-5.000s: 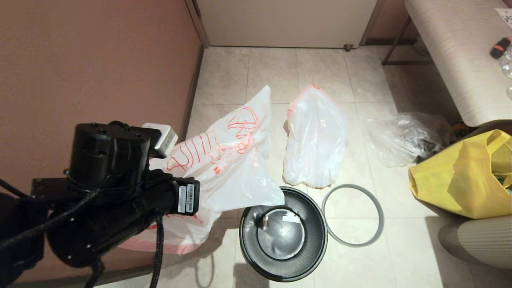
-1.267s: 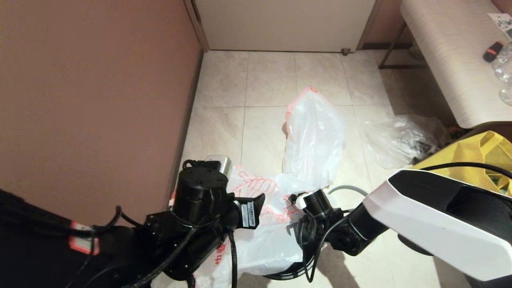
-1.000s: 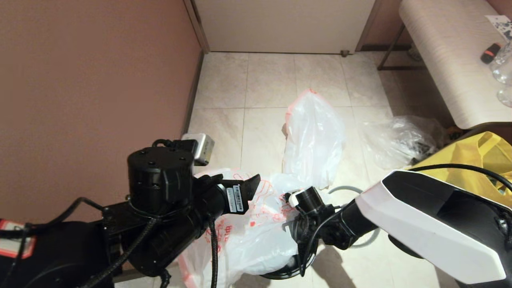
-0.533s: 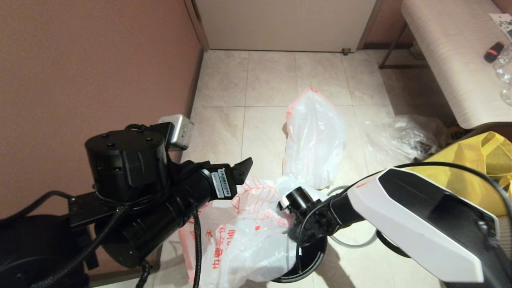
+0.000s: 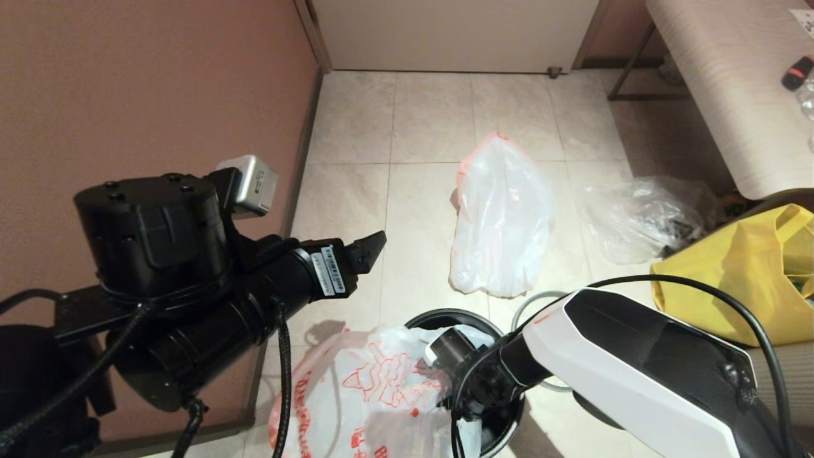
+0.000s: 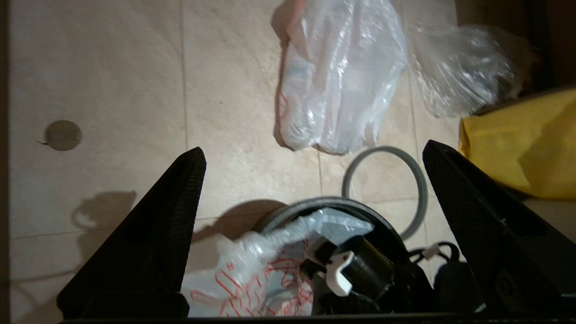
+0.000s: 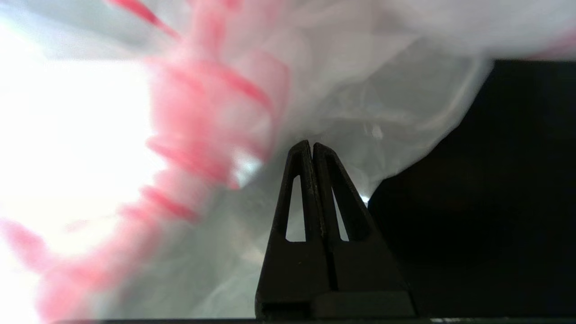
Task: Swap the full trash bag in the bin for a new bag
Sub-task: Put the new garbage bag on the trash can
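Observation:
The new bag [image 5: 369,388], white with red-orange print, lies bunched over the left side of the black bin [image 5: 445,316], spilling onto the floor. My right gripper [image 7: 311,145] reaches into the bin's mouth, shut on the bag's film, which creases away from its tips. In the head view its fingers are hidden behind its wrist. My left gripper [image 6: 312,147] hangs open and empty above the bag and bin. The full trash bag [image 5: 502,216] lies on the tiles beyond the bin. The grey ring rim [image 5: 528,299] lies on the floor beside the bin.
A crumpled clear bag [image 5: 642,216] and a yellow tote [image 5: 731,280] lie to the right, by the near end of a bench [image 5: 718,76]. A pink wall [image 5: 127,95] runs close along the left. Bare tiles stretch toward the door at the back.
My left gripper let go of the new bag, opened and rose toward the wall. My right gripper came in, took the bag and lowered it into the bin's mouth.

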Available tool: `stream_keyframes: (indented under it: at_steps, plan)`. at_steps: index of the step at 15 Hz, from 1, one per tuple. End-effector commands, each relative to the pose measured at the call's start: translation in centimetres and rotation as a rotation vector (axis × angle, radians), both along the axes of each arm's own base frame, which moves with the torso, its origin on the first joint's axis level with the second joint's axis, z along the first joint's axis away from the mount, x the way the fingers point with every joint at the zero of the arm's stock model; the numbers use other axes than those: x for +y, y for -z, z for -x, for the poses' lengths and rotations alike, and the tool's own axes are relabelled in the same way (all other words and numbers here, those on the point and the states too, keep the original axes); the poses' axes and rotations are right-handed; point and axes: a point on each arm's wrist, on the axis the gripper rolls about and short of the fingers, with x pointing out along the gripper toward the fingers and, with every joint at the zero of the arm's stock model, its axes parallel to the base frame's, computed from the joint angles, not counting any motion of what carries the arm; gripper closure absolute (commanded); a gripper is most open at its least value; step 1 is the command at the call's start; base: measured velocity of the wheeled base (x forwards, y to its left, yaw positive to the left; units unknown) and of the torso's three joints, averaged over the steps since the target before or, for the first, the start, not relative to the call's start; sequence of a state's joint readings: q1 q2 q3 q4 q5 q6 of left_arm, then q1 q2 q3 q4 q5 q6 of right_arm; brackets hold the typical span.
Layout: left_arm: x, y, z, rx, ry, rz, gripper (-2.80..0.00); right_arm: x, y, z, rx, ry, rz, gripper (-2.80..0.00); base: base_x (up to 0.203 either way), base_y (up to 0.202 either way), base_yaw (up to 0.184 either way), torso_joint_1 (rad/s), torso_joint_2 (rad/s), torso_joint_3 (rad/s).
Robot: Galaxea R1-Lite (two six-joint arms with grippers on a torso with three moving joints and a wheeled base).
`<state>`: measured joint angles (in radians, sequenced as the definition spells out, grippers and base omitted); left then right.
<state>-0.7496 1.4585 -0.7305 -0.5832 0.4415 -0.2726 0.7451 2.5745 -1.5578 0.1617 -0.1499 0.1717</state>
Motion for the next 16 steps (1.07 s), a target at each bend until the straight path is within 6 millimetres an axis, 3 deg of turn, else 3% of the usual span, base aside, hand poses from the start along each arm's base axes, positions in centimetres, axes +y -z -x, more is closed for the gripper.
stream_keyframes:
  at_steps: [1,3,9,11,14,16]
  plan:
    - [0.4,-0.6,0.0,-0.018,-0.011,0.019,-2.80,0.3,0.3,-0.2,-0.006,0.001,0.003,0.00,0.000,0.000,0.000,0.000,0.00,0.000]
    - [0.5,-0.6,-0.2,-0.017,-0.016,0.019,-2.80,0.2,1.8,-0.5,0.020,-0.015,0.033,0.00,0.000,0.000,0.000,0.000,0.00,0.000]
    - [0.9,-0.4,-0.8,-0.010,-0.029,0.017,-2.80,-0.6,1.2,-2.9,0.170,0.010,0.142,0.00,0.000,0.000,0.000,0.000,0.00,0.000]
    - [1.2,-0.5,-1.1,-0.011,-0.036,0.020,-2.80,-2.1,1.4,-4.1,0.235,-0.026,0.205,0.00,0.000,0.000,0.000,0.000,0.00,0.000]
    - [1.7,-0.7,-1.6,-0.016,-0.060,0.024,-2.80,-6.2,2.1,-4.5,0.402,-0.064,0.327,0.00,0.000,0.000,0.000,0.000,0.00,0.000]
    - [1.6,-0.6,-1.7,-0.013,-0.062,0.021,-2.80,-7.4,3.0,-5.0,0.430,-0.040,0.339,0.00,0.000,0.000,0.000,0.000,0.00,0.000]
